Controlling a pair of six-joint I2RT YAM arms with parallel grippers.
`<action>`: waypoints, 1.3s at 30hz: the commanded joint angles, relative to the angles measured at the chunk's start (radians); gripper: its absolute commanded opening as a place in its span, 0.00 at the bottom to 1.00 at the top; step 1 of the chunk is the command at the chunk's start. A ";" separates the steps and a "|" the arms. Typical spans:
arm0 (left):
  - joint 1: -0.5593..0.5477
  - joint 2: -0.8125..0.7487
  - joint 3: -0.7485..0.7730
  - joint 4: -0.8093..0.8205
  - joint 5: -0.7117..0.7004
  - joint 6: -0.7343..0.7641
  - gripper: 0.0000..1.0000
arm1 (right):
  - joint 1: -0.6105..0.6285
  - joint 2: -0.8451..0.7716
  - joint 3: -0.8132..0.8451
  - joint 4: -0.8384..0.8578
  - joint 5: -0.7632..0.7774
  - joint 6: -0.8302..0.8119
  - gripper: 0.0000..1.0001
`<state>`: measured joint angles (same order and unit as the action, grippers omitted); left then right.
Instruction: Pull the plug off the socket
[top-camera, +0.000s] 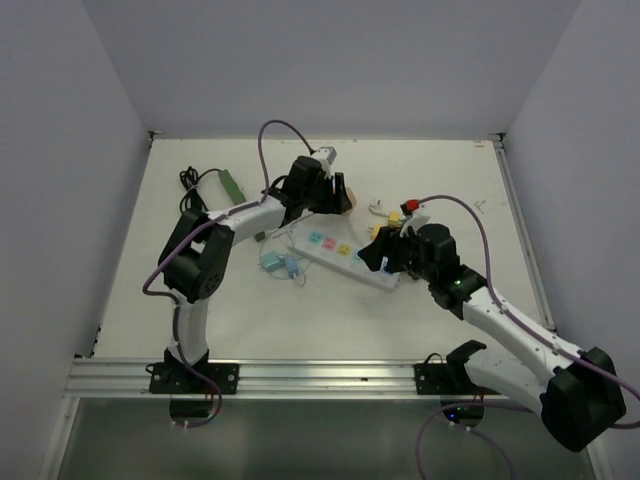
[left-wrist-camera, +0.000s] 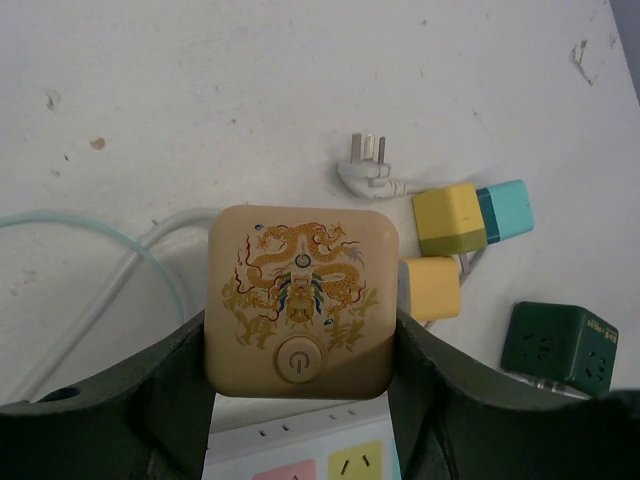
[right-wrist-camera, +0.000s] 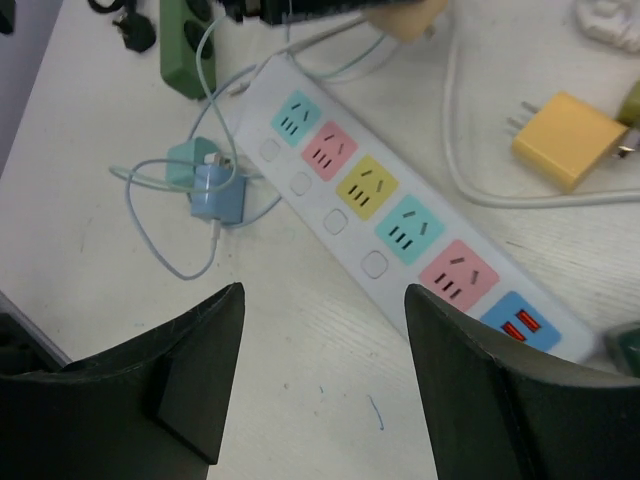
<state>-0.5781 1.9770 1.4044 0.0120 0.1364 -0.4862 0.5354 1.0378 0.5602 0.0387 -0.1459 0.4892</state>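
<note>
White arms (top-camera: 245, 214), black joints, purple cables (top-camera: 264, 150)

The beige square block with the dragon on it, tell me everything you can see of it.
The beige block is a rounded square, plastic by its look, its face printed with a gold dragon and a round power button near one edge. The left tool clamps two opposite sides. It is held in the air behind the white power strip, clear of it.
</note>
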 joint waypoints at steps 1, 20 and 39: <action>0.026 0.051 0.036 -0.003 0.124 -0.116 0.37 | -0.032 -0.084 -0.005 -0.133 0.086 -0.027 0.69; 0.034 0.079 0.174 -0.257 0.016 -0.065 1.00 | -0.135 -0.139 -0.062 -0.155 0.045 -0.049 0.71; 0.050 -0.783 -0.178 -0.416 -0.403 0.081 0.99 | -0.144 -0.167 0.173 -0.443 0.224 -0.099 0.99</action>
<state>-0.5323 1.3567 1.3403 -0.4343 -0.1982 -0.4473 0.3973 0.8814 0.6479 -0.3115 0.0051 0.4343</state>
